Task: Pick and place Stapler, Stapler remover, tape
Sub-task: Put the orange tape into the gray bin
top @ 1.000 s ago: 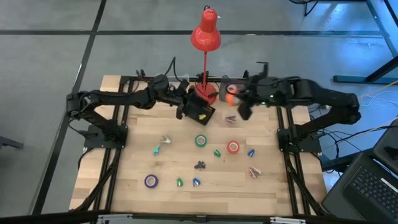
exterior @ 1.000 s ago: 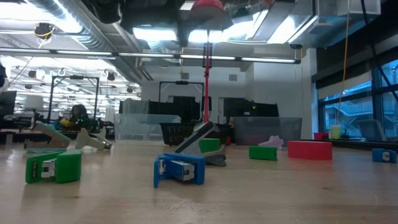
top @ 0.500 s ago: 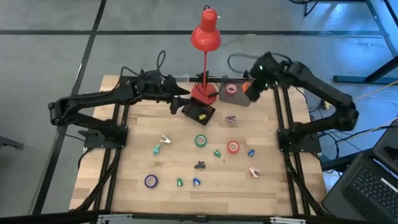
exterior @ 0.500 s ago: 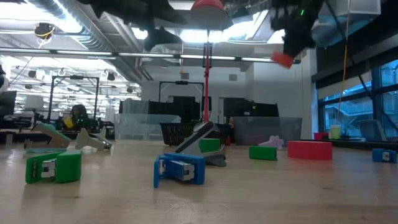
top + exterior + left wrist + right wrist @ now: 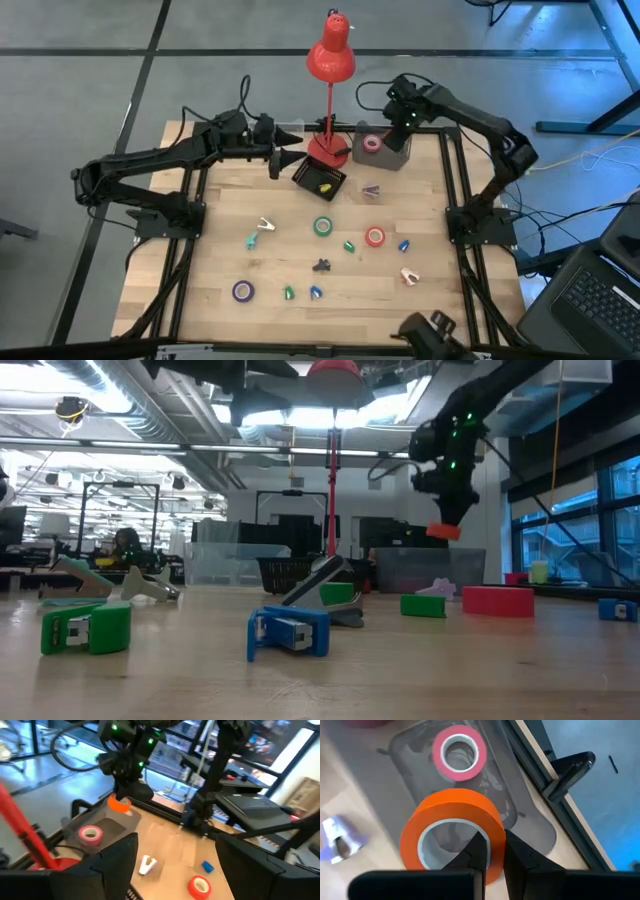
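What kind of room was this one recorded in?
Likely a lab or workshop: exposed ceiling ducts overhead, equipment racks behind the wooden table, and a laptop beside the rig.

The wooden table [image 5: 220, 250] stands on a grey floor [image 5: 80, 90] crossed by dark seams. A red lamp [image 5: 330, 60] rises at the table's far edge. A laptop [image 5: 590, 300] sits off the table's right side. Across the table, the room is a large workshop: ceiling ducts [image 5: 130, 400] and strip lights [image 5: 400, 456] overhead, clear bins [image 5: 235, 565] and a dark basket [image 5: 285, 572] behind, tall windows [image 5: 560, 520] on the right.
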Robot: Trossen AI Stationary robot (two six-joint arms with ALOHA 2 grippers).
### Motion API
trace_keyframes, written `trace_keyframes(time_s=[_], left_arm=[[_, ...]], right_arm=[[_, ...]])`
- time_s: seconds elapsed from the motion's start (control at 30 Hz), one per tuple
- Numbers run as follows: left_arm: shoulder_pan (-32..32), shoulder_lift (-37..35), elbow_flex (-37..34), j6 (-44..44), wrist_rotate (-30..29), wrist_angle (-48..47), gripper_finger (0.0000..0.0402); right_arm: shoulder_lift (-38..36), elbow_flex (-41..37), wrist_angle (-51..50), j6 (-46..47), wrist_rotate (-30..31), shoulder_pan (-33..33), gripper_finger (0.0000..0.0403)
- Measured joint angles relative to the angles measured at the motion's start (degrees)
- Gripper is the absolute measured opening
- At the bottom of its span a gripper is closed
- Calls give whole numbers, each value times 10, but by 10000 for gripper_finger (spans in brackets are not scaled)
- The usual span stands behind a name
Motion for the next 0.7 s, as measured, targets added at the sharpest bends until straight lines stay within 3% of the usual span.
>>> trace_keyframes(time_s=[0.17, 0.7], left_arm=[[0, 0, 0, -1, -26, 0, 264], [0, 0, 0, 0, -27, 0, 265]], right_arm=[[49, 0, 28, -18, 1, -13, 34], [144, 0, 58, -45, 37, -17, 34]])
